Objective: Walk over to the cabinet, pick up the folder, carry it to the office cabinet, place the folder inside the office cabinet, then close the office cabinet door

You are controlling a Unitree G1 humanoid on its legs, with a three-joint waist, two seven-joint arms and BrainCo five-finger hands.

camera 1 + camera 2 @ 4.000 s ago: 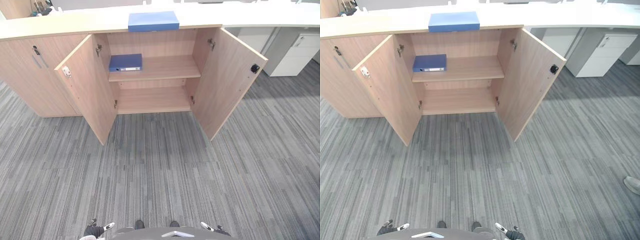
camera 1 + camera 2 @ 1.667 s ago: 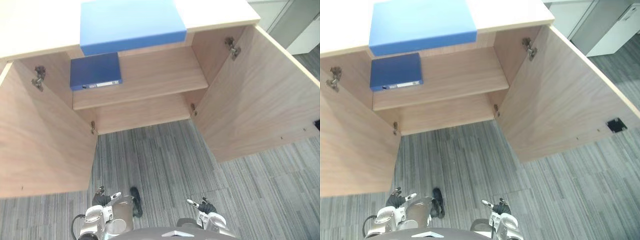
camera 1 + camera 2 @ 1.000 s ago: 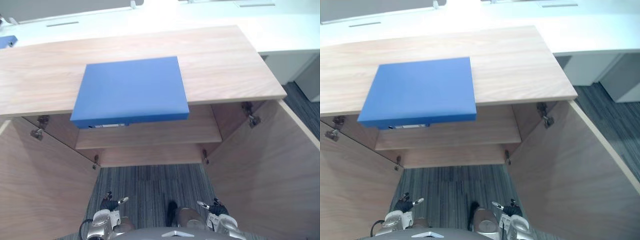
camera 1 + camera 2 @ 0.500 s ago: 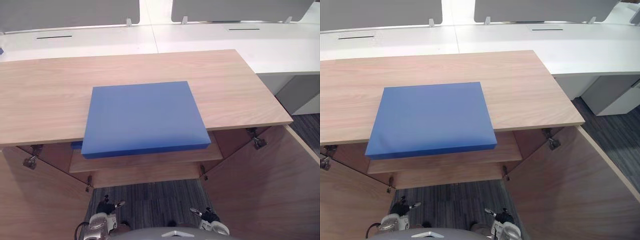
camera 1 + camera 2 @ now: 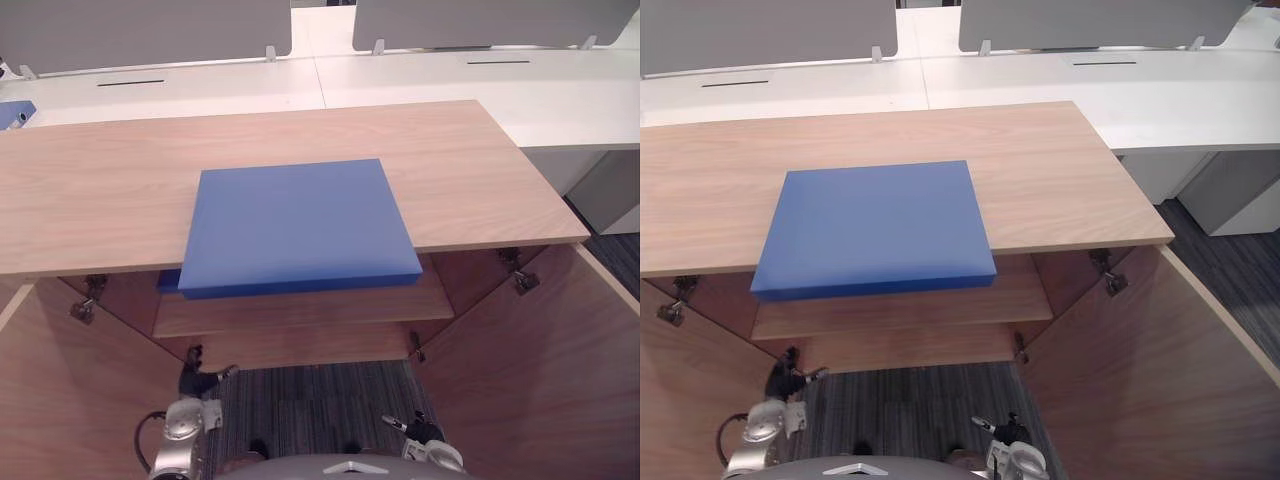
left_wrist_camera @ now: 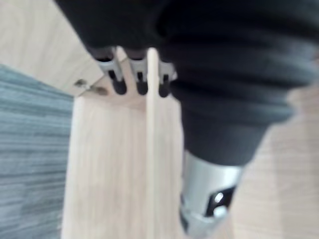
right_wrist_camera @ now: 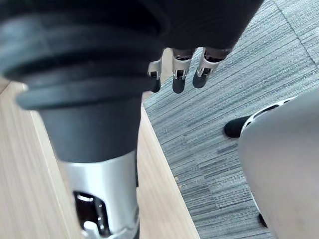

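Folder [image 5: 297,225]: plain mid blue, uniform over whole cover. Cabinet [image 5: 480,170]: pale beige wood — fine grain lines are noted on top, doors, shelves. Carpet [image 5: 300,400]: grey, streaked with thin darker and lighter lines. Desk [image 5: 420,85] behind: white. Screens [image 5: 150,25] on desk: flat grey. Left hand [image 5: 197,380], right hand [image 5: 418,432]: silver fingers, dark tips — ribbed covers are seen black.

A flat, closed blue folder [image 5: 295,225] is laid on the light wooden top of the cabinet [image 5: 480,170], with its near edge jutting out past the top's front edge. Both cabinet doors [image 5: 545,380] are swung wide open below.
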